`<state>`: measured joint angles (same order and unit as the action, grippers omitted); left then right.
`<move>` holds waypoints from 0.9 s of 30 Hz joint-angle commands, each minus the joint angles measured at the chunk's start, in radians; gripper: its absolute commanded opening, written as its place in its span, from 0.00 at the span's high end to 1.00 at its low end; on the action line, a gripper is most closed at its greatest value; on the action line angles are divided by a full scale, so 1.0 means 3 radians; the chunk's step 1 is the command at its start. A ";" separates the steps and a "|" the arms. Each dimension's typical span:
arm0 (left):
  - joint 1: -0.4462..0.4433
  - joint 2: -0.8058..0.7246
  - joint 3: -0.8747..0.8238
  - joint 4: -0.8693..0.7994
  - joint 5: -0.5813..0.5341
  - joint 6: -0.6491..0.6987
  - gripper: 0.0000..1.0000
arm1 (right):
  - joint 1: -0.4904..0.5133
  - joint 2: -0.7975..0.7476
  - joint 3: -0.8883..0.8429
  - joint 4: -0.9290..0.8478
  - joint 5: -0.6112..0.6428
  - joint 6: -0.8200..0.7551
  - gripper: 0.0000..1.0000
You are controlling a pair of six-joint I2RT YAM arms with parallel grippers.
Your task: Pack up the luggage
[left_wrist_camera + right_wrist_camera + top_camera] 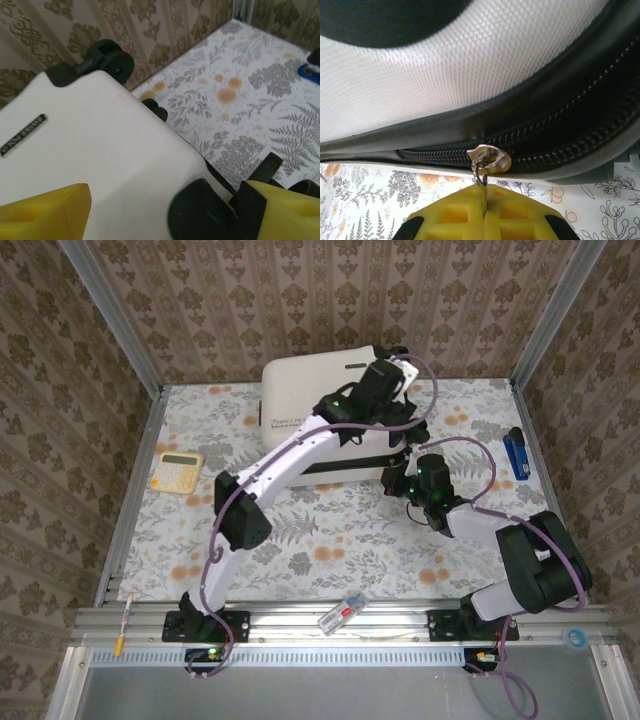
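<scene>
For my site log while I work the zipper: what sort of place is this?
Probably a lab test booth, not a home: aluminium frame posts, wallpapered panel walls on three sides, and a table under a floral cloth holding the luggage.

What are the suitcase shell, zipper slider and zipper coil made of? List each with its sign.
The suitcase shell looks like hard plastic, matte white, with a fine embossed weave texture. The zipper slider is metal, with shiny silver glints. The zipper coil is probably black nylon, dull and ridged.
</scene>
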<state>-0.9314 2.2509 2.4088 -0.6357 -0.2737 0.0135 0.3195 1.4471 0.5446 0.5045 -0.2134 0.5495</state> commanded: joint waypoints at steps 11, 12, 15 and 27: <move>-0.0131 0.0242 0.0295 -0.0727 -0.0642 -0.0091 0.19 | 0.0043 -0.0114 -0.0021 -0.0086 0.0041 -0.0082 1.00; -0.0131 0.0253 0.0295 -0.0748 -0.0673 -0.0098 0.19 | 0.0042 -0.0119 -0.0018 -0.0092 0.0048 -0.0088 1.00; -0.0114 0.0274 0.0284 -0.0831 -0.0767 -0.0106 0.20 | 0.0041 -0.0147 0.0004 -0.0198 0.0164 -0.0129 1.00; 0.0079 -0.0003 -0.0472 -0.0592 -0.0573 -0.0127 0.24 | -0.0143 -0.0272 0.0210 -0.0738 0.0706 -0.0348 1.00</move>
<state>-0.9741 2.2604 2.3444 -0.7071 -0.3923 -0.0322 0.3157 1.4128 0.5880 0.3527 -0.1249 0.4641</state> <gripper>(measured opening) 0.757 0.056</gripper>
